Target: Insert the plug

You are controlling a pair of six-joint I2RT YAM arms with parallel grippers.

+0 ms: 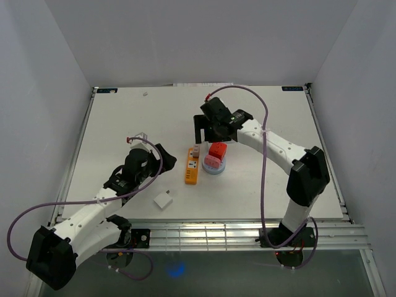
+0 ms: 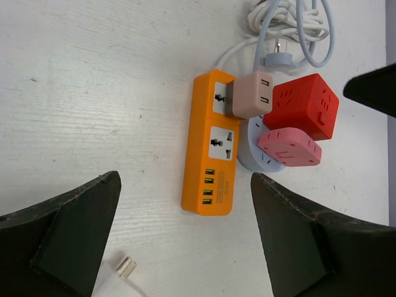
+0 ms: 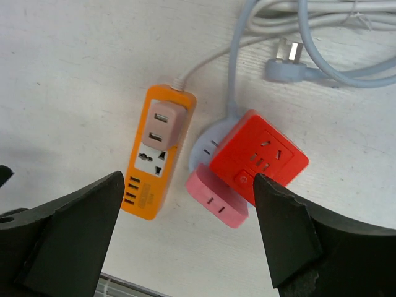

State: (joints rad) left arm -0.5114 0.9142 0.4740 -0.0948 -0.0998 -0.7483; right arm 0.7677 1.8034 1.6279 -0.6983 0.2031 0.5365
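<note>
One beige two-port plug [image 2: 252,94] seated in orange strip [image 2: 209,179], left tool [image 2: 184,179] released, right tool [image 3: 189,178] released

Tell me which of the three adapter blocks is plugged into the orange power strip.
The beige block, seated at the cord end of the orange power strip. The red cube and the pink block sit on the pale blue round base.

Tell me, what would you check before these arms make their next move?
1. Is the left gripper open and empty: ok.
2. Is the right gripper open and empty: ok.
3. Does the beige adapter sit on the end of the orange power strip: ok.
4. Is the beige adapter pushed fully home: cannot tell.
5. Is the second socket on the strip free: ok.
</note>
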